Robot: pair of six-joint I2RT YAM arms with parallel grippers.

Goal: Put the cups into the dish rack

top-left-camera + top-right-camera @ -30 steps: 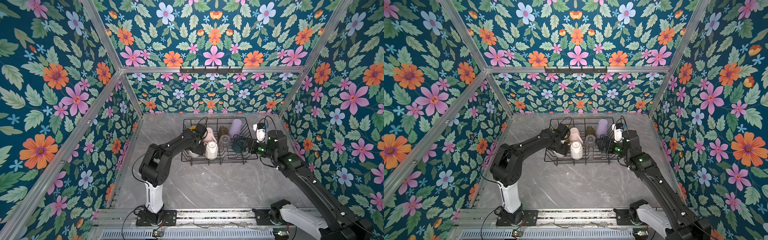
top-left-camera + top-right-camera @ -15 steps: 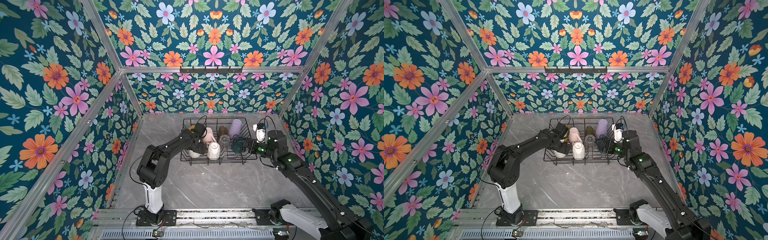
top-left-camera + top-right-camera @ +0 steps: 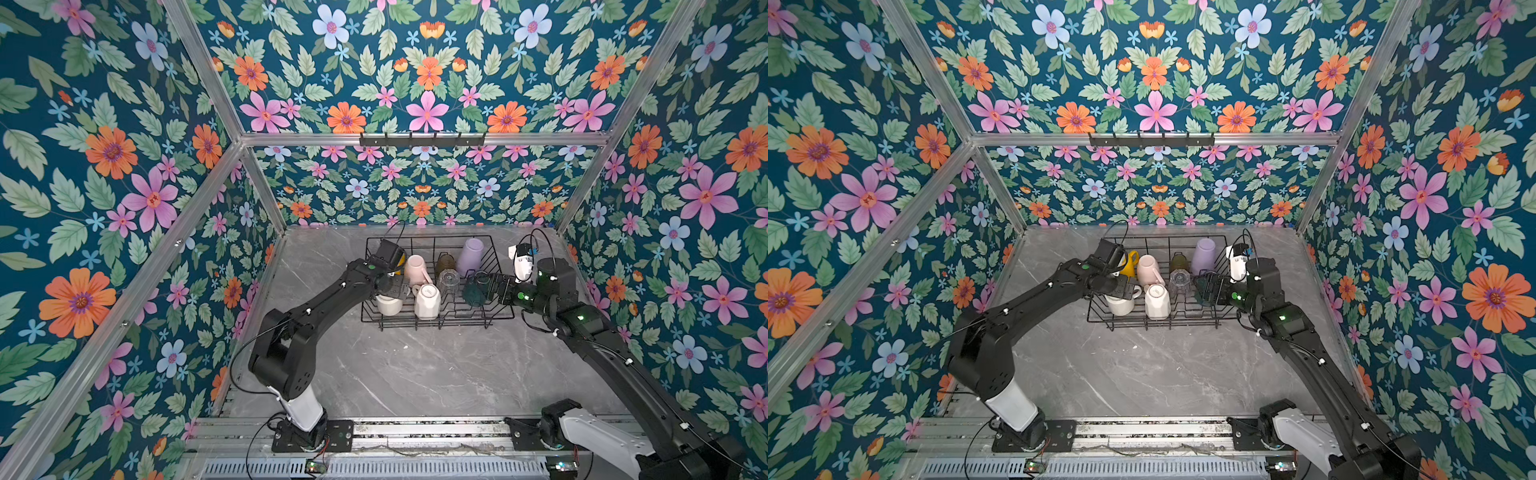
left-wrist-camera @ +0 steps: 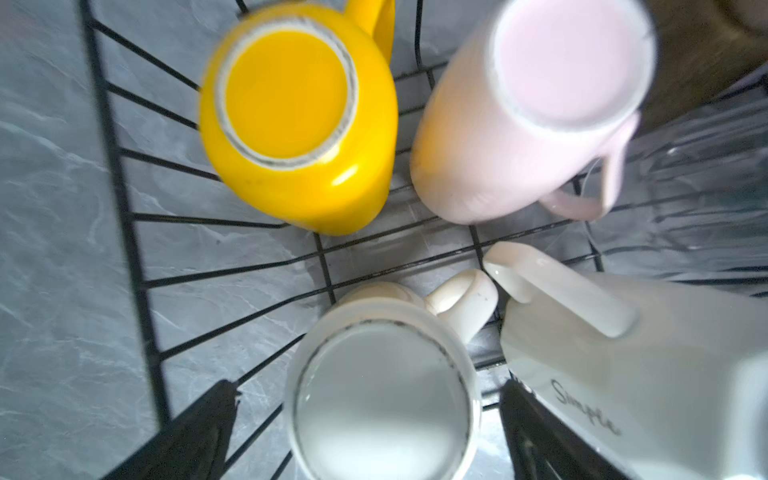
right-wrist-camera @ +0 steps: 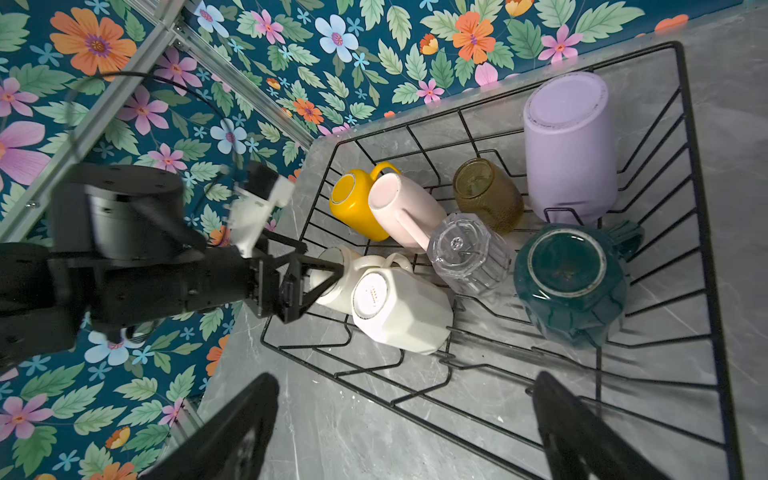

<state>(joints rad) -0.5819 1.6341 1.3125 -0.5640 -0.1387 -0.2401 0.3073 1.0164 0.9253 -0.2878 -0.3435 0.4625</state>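
Note:
The black wire dish rack (image 3: pixel 432 328) holds all the cups, bottoms up: yellow (image 4: pixel 291 112), pale pink (image 4: pixel 528 112), olive glass (image 5: pixel 486 195), lilac tumbler (image 5: pixel 569 145), clear glass (image 5: pixel 465 249), dark teal mug (image 5: pixel 569 282) and white faceted mug (image 5: pixel 399 303). A plain white mug (image 4: pixel 380 399) stands at the rack's front left corner. My left gripper (image 3: pixel 392 293) hangs over it, open, with a gap between each finger (image 4: pixel 199 432) and the mug. My right gripper (image 3: pixel 496 289) is open and empty at the rack's right end, beside the teal mug (image 3: pixel 473 293).
The rack sits at the back of a grey marble table (image 3: pixel 415 374), close to the floral back wall. A black hook rail (image 3: pixel 422 139) is mounted high on that wall. Floral side walls stand close to both arms.
My left gripper rose over the rack's front left corner and its jaws spread, freeing the plain white mug. The right arm has barely moved.

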